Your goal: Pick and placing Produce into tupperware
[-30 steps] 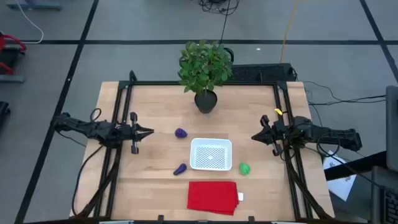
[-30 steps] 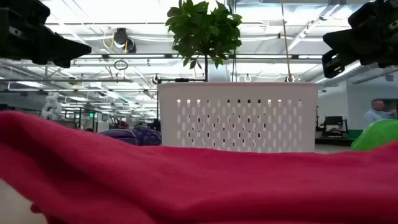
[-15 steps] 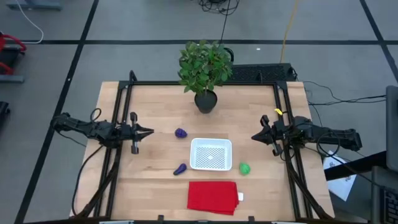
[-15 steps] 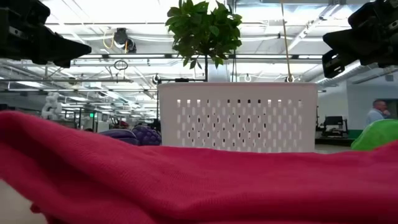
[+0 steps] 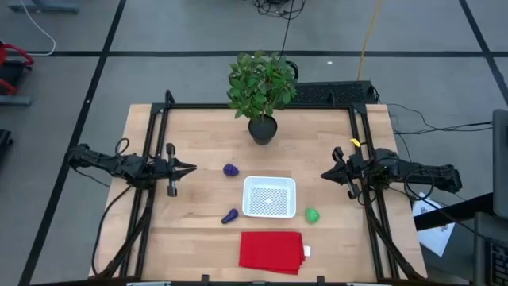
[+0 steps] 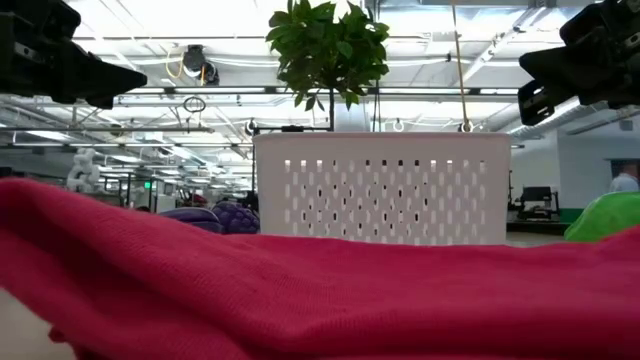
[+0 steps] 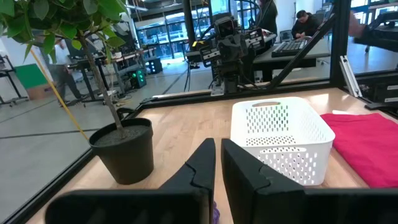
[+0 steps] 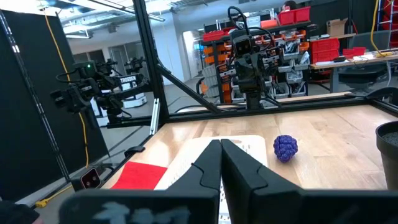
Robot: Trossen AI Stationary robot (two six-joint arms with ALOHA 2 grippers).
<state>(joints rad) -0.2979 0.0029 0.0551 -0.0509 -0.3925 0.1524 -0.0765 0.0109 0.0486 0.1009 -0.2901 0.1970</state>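
Both grippers, left gripper (image 5: 189, 168) and right gripper (image 5: 326, 175), are hovering closed and empty, flanking the tupperware (image 5: 269, 196) and produce (image 5: 230, 169).

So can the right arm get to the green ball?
Probably yes. The green ball lies on bare table beside the white basket, on the right gripper's side, with nothing between them.

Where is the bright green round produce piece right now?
In the high view, the bright green round produce piece lies on the wooden table just off the white perforated tupperware's right front corner, apart from it, toward the right arm's side.
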